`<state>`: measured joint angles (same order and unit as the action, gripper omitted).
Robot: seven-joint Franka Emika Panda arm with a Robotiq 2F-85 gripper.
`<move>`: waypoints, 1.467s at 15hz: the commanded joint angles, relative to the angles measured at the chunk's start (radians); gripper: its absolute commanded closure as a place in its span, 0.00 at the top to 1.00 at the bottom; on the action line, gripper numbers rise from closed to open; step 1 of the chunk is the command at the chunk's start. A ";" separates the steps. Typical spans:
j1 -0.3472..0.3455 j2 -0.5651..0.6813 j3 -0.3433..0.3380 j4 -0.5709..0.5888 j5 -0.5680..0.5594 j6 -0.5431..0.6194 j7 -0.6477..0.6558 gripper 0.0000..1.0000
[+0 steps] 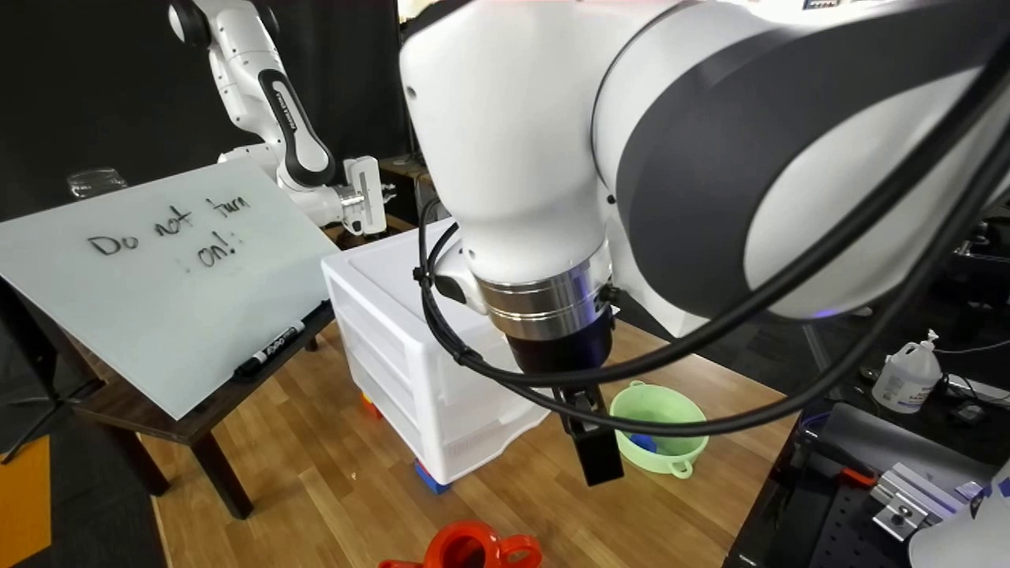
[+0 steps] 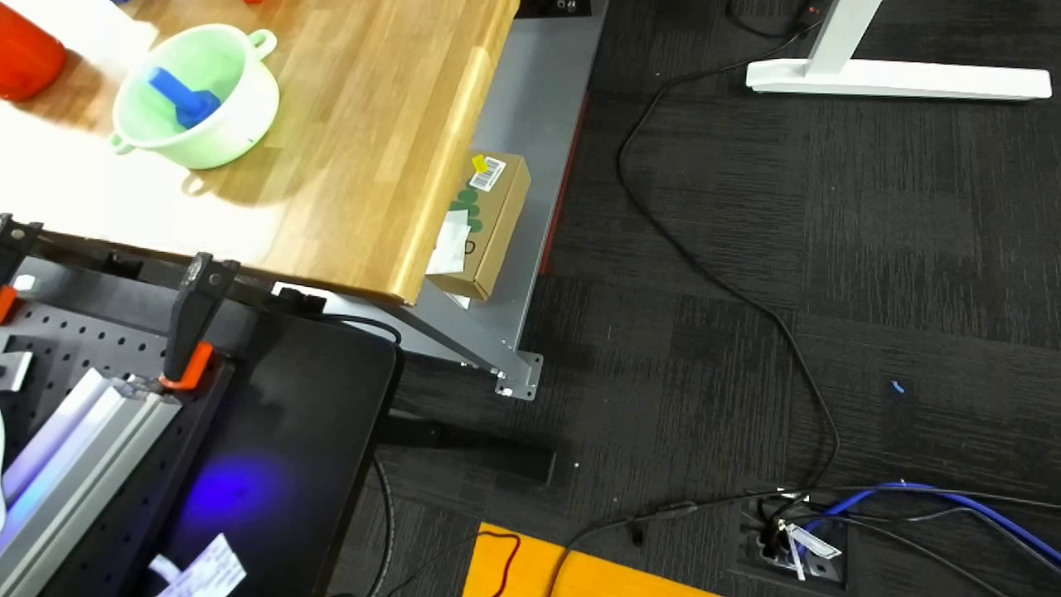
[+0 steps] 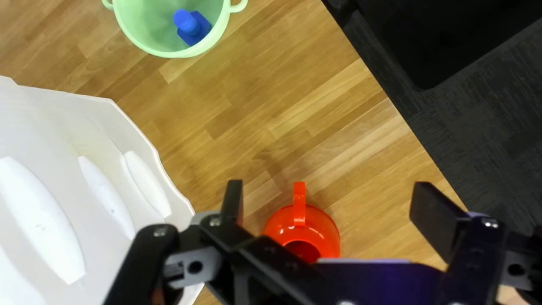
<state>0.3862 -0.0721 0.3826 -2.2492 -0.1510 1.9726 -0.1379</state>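
The big arm (image 1: 505, 142) points its gripper (image 1: 597, 456) down over the wood table (image 1: 331, 450). A green bowl (image 1: 655, 401) with a blue thing (image 1: 644, 443) in it is just beside. Nearer to us is a red cup (image 1: 464, 533). White drawers (image 1: 387, 347) stand next to a tilted board (image 1: 170, 276) that says "Do not turn on!" and a pen (image 1: 276, 345) lies at its low edge

On the whiteboard (image 1: 177, 308) I read "Do not turn on!", handwritten in black. The marker (image 1: 272, 348) by its edge shows lettering that I take for EXPO. I can't make out the print on the white jug (image 1: 907, 379), the other robot arm (image 1: 246, 88) or the barcode sticker (image 2: 487, 174) on the cardboard box (image 2: 496, 222).
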 commanded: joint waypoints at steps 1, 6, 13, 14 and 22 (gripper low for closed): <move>0.000 0.001 0.001 0.003 0.000 -0.003 0.000 1.00; 0.000 0.001 0.001 0.003 0.000 -0.003 0.000 1.00; 0.000 0.001 0.001 0.003 0.000 -0.003 0.000 1.00; -0.001 -0.010 -0.001 0.008 0.006 0.002 -0.003 1.00; 0.040 -0.280 -0.002 -0.156 0.032 0.038 -0.066 1.00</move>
<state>0.4055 -0.2363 0.3869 -2.3035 -0.1419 1.9683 -0.1711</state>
